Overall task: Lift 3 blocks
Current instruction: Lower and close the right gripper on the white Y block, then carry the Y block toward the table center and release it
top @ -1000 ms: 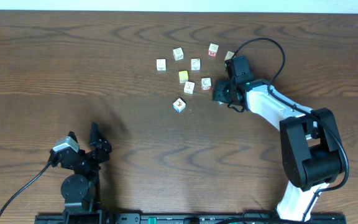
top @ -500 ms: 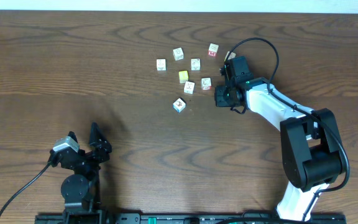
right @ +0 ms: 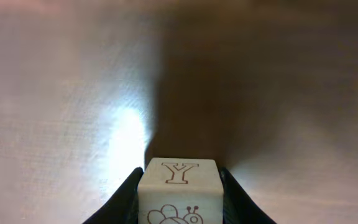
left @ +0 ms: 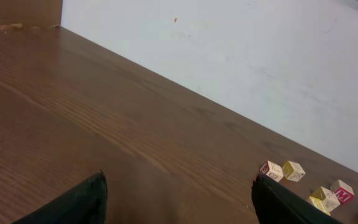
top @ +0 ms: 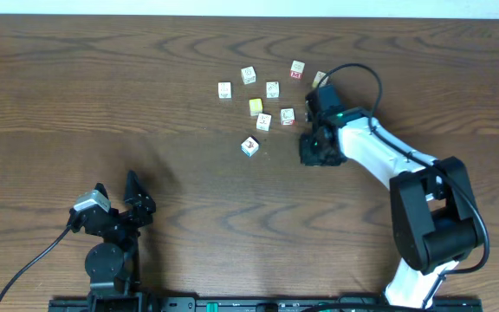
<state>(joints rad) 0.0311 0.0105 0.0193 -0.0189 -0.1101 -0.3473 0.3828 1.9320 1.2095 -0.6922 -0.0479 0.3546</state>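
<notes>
So the right gripper (top: 317,149) is clamped on a pale block (right: 179,190) with a Y and a little bee on it. From overhead that block is totally hidden under the gripper, and the wrist view cuts off its bottom, so I can't tell if it's clear of the table (top: 102,87). A blue-trimmed block (top: 249,146) and a red-trimmed block (top: 297,69) sit loose nearby, pictures too tiny to read, and the left gripper (top: 116,186) is well apart, jaws wide, holding nothing.

Overhead top-down, wrist views low; blocks (top: 288,115) shared
</notes>
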